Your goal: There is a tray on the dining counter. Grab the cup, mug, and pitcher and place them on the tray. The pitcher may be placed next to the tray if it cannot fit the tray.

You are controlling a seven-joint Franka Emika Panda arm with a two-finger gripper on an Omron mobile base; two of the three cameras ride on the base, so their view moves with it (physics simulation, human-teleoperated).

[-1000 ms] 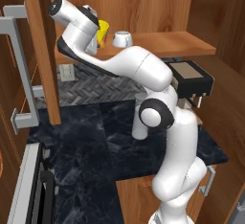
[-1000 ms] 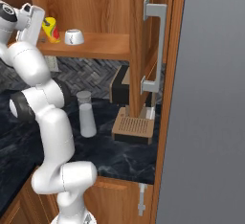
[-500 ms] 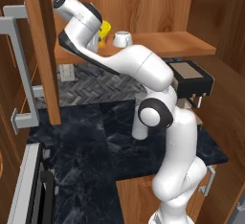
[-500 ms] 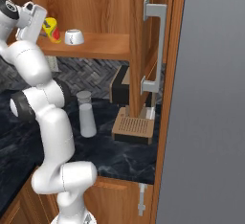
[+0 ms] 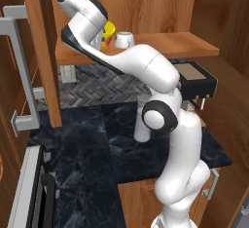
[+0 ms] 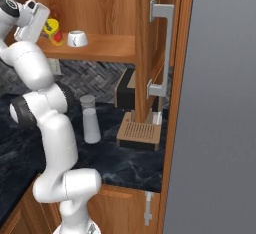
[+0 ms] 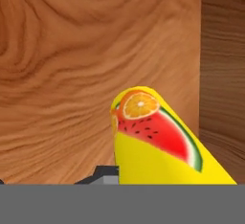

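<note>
Wooden cabinetry surrounds my working area: an open shelf [image 5: 194,44] set into the wall unit, above a dark marbled counter [image 5: 97,144] with a grey herringbone backsplash [image 6: 95,75].

My gripper [image 5: 103,38] is raised to shelf height at the left end of the shelf, with the arm reaching up and forward, away from its own base. The cup [image 5: 108,31] sits right at the gripper; in the hand view the cup [image 7: 162,146] is very close, yellow with a fruit picture of watermelon and an orange slice on its side, lying across the lower right of the frame against the wooden back wall. One dark finger tip [image 7: 103,174] shows just left of it, touching or nearly touching. I cannot tell from these views whether the fingers are actually clamped on the cup or merely closed in beside it.

In the right base view the cup [image 6: 52,29] shows just past the white hand, on the shelf.

Just beside the cup, to its right, the mug [image 5: 124,39] stands upside down on the shelf, white and apart from the gripper; it reads clearly in the right base view as well [image 6: 77,38].

Below, the pitcher [image 6: 90,119] stands upright on the counter, pale grey, near the arm's lower links and partly hidden behind them from the left.

Further right on the counter sits a dark boxy appliance [image 5: 197,78] with a wooden slatted tray at its foot [image 6: 140,133].

A cabinet door with a grey bar handle [image 6: 160,48] stands open at the right.
</note>
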